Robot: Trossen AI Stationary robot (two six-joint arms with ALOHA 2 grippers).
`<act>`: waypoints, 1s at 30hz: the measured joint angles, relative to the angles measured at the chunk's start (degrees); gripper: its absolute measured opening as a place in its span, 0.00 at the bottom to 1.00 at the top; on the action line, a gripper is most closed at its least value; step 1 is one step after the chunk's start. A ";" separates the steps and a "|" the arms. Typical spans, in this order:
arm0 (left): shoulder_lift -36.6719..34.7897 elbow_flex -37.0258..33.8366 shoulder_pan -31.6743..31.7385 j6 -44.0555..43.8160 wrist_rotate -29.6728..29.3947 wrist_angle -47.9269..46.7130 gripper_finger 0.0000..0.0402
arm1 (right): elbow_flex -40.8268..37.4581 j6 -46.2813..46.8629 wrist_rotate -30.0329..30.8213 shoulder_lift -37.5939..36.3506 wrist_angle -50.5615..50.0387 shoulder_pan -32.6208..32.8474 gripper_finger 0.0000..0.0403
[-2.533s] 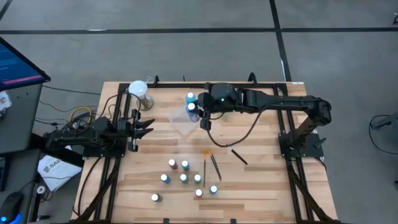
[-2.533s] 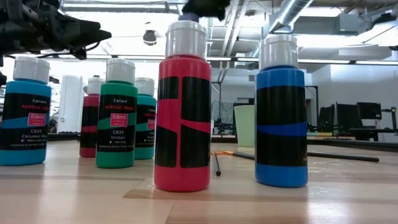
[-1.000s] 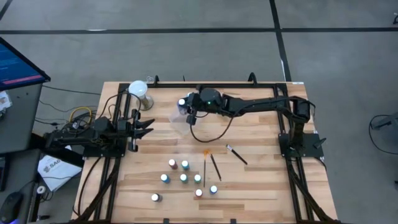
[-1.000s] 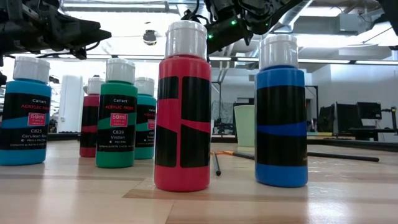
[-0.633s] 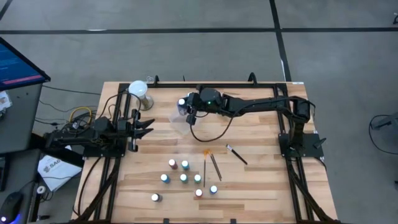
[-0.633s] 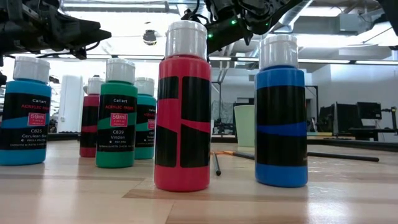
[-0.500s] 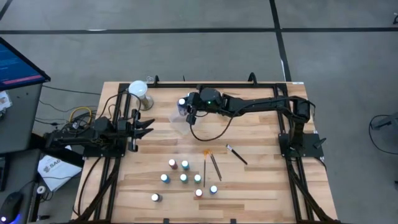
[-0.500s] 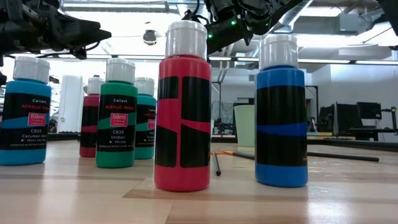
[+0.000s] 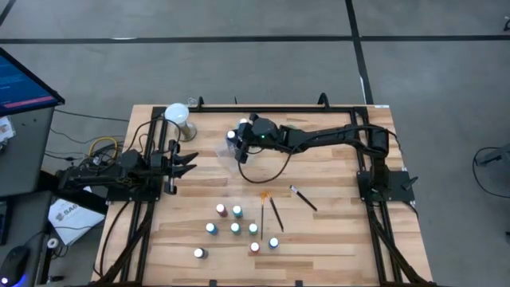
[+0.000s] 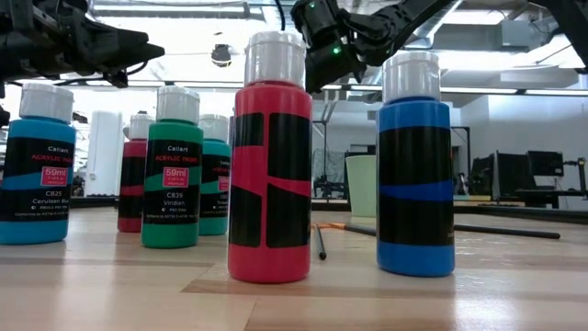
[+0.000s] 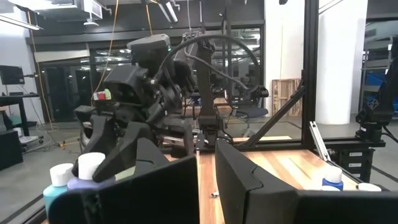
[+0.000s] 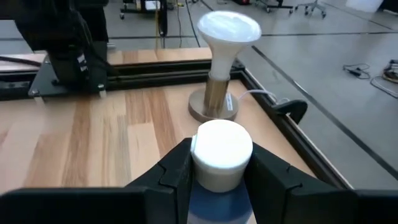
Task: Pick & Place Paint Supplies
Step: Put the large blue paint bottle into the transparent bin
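Note:
My right gripper reaches to the table's far middle and is shut on a taller blue bottle with a white cap, over the clear plastic tray. A second, light-blue bottle stands beside it, and its cap also shows in the high view. Several tiny white-capped paint bottles stand on the near middle of the table. They loom close in the low view, for instance a red one. The thin dark brushes, one orange-tipped, lie flat by them. My left gripper waits at the left, open by a narrow gap. My right gripper pinches the blue bottle between its two fingers, just under the white cap at the neck. The fingers come level from the table's right side. The bottle stands upright in the hold. Its base is hidden, so I cannot tell whether it rests on anything.
A white bulb lamp stands at the far left corner, just beyond the held bottle. A pale green cup shows far back in the low view. Black frame rails run along the table's edges.
My right gripper has shifted slightly toward the table's left with the blue bottle still in its hold. The cap of the second bottle now shows behind it in the high view.

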 joint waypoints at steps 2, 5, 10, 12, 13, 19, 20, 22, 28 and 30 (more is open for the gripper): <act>0.00 0.00 -0.01 0.01 0.00 -0.02 0.00 | 0.03 0.00 0.63 -0.01 -1.03 0.00 0.28; 0.00 0.00 -0.01 0.00 0.00 0.00 0.00 | 0.01 -0.02 0.82 0.23 -1.69 -0.03 0.28; 0.00 0.00 0.01 0.01 0.00 -0.02 0.00 | -0.04 1.40 1.06 2.55 -0.73 -0.03 0.28; 0.00 0.00 -0.01 0.01 0.00 0.00 0.00 | 0.03 1.59 0.83 3.02 -0.16 -0.01 0.28; 0.00 -0.01 -0.01 0.01 0.00 -0.02 0.00 | 0.05 1.53 0.84 3.05 -0.01 -0.01 0.28; 0.00 0.00 -0.01 0.01 0.00 -0.02 0.00 | 0.04 1.07 0.79 2.89 -0.05 -0.33 0.28; 0.00 0.00 -0.01 0.00 0.00 -0.02 0.00 | 0.03 1.07 0.73 2.68 -0.28 -0.48 0.28; 0.00 -0.01 0.00 0.01 0.00 -0.01 0.00 | 0.03 1.05 0.82 2.62 -0.06 -0.75 0.28; 0.00 0.00 -0.01 0.01 0.00 -0.01 0.00 | 0.03 1.01 1.65 2.62 0.00 -0.82 0.28; 0.00 -0.01 -0.01 0.00 0.00 -0.01 0.00 | 0.03 1.29 1.65 2.62 -0.13 -0.79 0.28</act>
